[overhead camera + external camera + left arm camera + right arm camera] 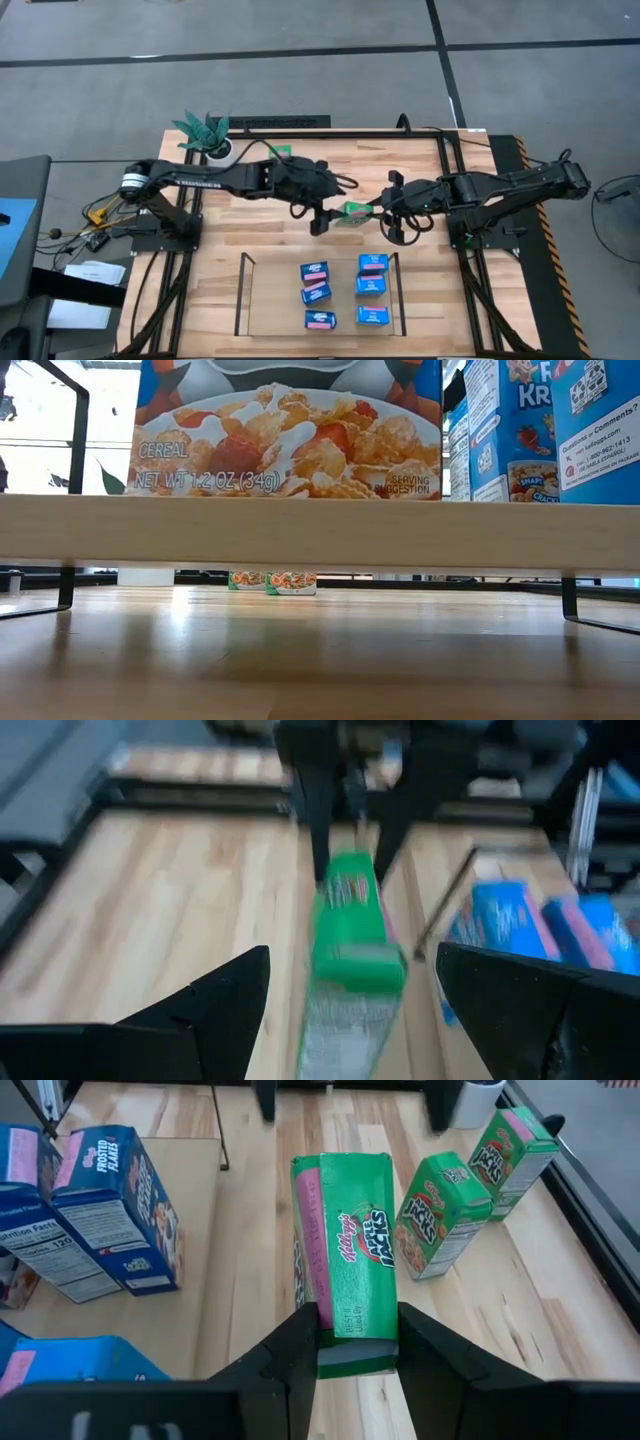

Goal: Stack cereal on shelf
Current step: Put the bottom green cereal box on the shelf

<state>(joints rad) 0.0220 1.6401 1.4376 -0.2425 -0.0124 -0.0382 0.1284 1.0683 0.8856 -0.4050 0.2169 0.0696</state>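
Note:
A green cereal box [352, 212] hangs tilted between my two grippers above the table's middle. My right gripper [372, 210] is shut on it. My left gripper [322, 218] is open, and its fingers [220, 1010] stand on either side of the box's other end [350, 955] without touching it. Two more green boxes [445, 1215] [515, 1150] stand on their bases on the table, toward the far edge. Six blue boxes [344, 292] stand on the shelf [243, 295] near the table's near edge. My right gripper pinches the green box between its two fingers [300, 1345] at the end nearest that arm [355, 1335]. The fingers come at a slant from the table's right side and lie along the box's length. The box is lifted clear, tilted with its top up and one side facing the left gripper.
A potted teal-leaved plant [205, 135] stands at the far left of the table. The shelf's left half [270, 300] holds nothing. Dark frame rails [452, 190] run along the table's sides. In the low view, the shelf's wood base [320, 530] and a blue box [290, 430] block most of the sight.

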